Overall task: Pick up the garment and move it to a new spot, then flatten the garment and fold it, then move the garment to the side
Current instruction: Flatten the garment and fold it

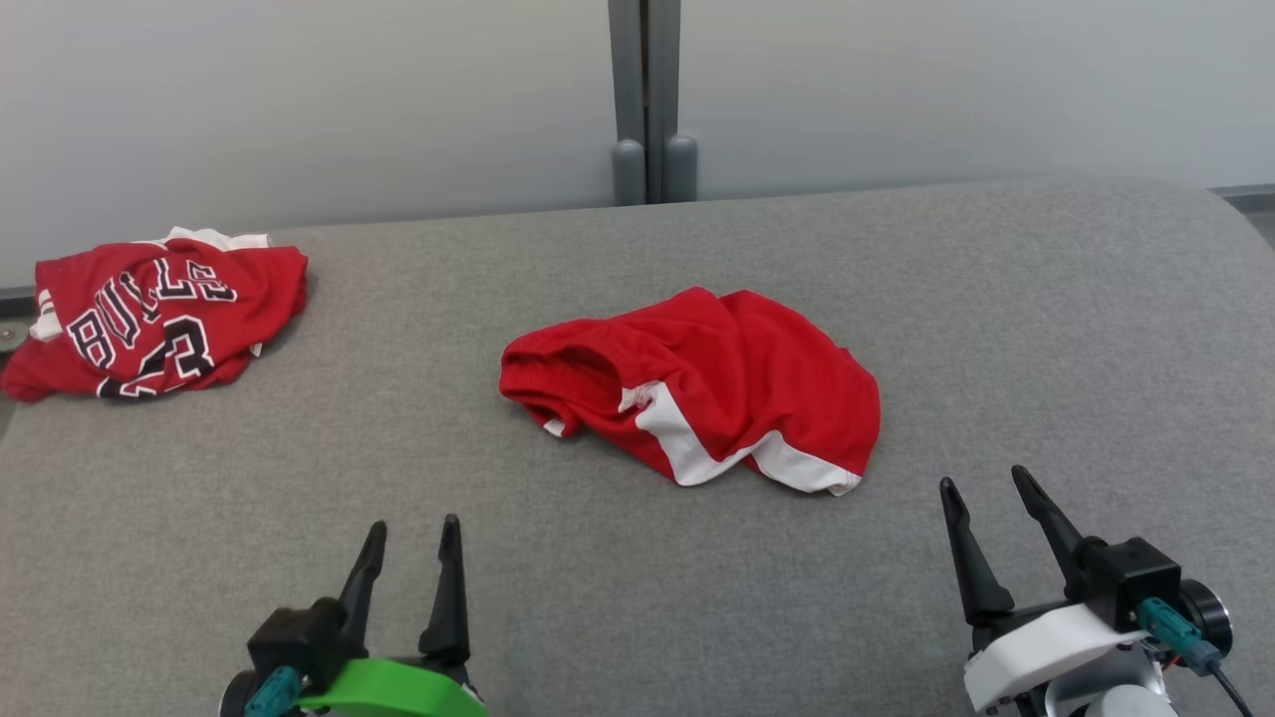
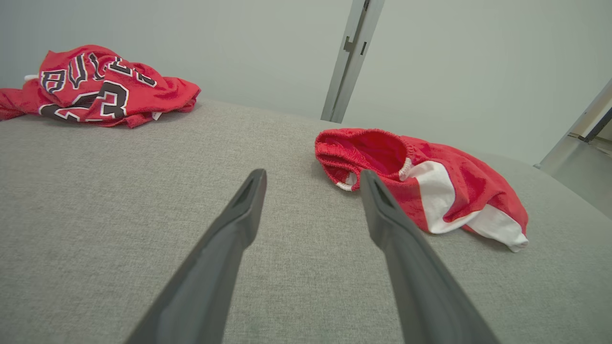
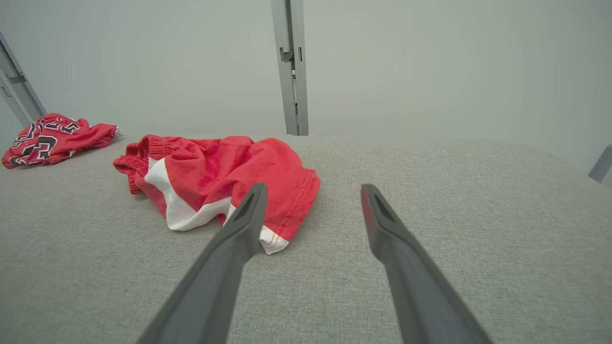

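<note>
Our left gripper [image 1: 414, 523] stands with its two dark fingers spread wide and grips no cloth. Our right gripper [image 1: 984, 478] stands the same, fingers apart and empty. Both finger pairs hover over grey fabric and are clear of either garment. The task garment, a pair of red shorts [image 1: 717, 378] with white side panels, lies crumpled ahead of and between the two finger pairs, nearer the right pair. Its white-trimmed hem faces the right fingers, just ahead of them and to their left. The right wrist view overlaps the inner fingertip with the hem corner, but the head view shows a gap between them. The gathered waistband opens toward the left fingers, ahead of them and to their right, and is apart from them. An open strip of surface [image 1: 637, 597] runs between both finger pairs and the shorts, and open fabric extends to the right of the right fingers as far as the rounded edge. A red jersey [image 1: 159, 314] with black-and-white lettering lies bunched far ahead and left of the left fingers, at the surface's far left edge and well apart from the shorts. The surface is grey woven padding. Beyond it stands a pale wall divided by a grey vertical post [image 1: 645, 100].
</note>
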{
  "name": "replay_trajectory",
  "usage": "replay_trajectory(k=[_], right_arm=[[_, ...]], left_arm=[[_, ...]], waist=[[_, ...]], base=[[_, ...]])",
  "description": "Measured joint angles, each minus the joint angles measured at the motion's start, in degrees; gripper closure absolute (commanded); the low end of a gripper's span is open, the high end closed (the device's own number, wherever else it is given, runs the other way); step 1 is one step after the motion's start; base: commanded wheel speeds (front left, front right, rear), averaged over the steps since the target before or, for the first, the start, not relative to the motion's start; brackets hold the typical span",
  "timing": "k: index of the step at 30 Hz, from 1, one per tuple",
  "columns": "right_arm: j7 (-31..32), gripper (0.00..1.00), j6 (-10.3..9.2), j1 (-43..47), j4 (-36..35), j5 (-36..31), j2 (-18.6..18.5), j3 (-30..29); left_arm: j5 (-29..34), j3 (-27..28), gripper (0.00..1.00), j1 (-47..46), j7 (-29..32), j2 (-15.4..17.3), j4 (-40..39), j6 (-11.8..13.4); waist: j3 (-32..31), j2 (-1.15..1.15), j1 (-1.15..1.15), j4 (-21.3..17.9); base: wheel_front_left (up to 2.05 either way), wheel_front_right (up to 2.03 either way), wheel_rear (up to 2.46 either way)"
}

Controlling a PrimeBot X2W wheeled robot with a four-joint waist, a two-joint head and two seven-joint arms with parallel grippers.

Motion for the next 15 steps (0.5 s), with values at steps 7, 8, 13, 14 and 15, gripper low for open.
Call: replay_trajectory(k=[7, 8, 13, 14, 15], right_arm=[[-0.01, 0.0, 0.0, -1.07, 0.49, -0.01, 0.0, 0.99], [0.0, 0.0, 0.0, -1.21, 0.55, -0.03, 0.0, 1.14], [0.0, 0.0, 0.0, -2.53, 0.47, -0.11, 0.02, 1.93], [-0.01, 0.0, 0.0, -2.82, 0.45, -0.13, 0.01, 1.99], [0.0, 0.0, 0.0, -3.17, 0.36, -0.18, -0.01, 1.94]], left_arm=[[2.89, -6.98, 0.0, -10.03, 0.12, -0.02, 8.66, -1.47], [2.89, -8.23, 0.0, -11.99, 0.66, -0.01, 10.44, -1.53], [1.74, -12.2, 0.0, -20.69, 2.68, 0.04, 18.16, -1.79], [1.24, -12.62, 0.0, -21.93, 3.1, 0.1, 19.39, -1.79], [0.66, -13.47, 0.0, -23.43, 3.48, 0.19, 20.82, -1.79]], waist=[[0.82, 0.0, 0.0, -0.95], [0.98, 0.0, 0.0, -1.28], [2.64, 0.0, 0.0, -3.04], [3.02, 0.0, 0.0, -3.37], [3.53, 0.0, 0.0, -3.81]], base=[[0.0, 0.0, 0.0], [0.0, 0.0, 0.0], [0.0, 0.0, 0.0], [0.0, 0.0, 0.0], [0.0, 0.0, 0.0]])
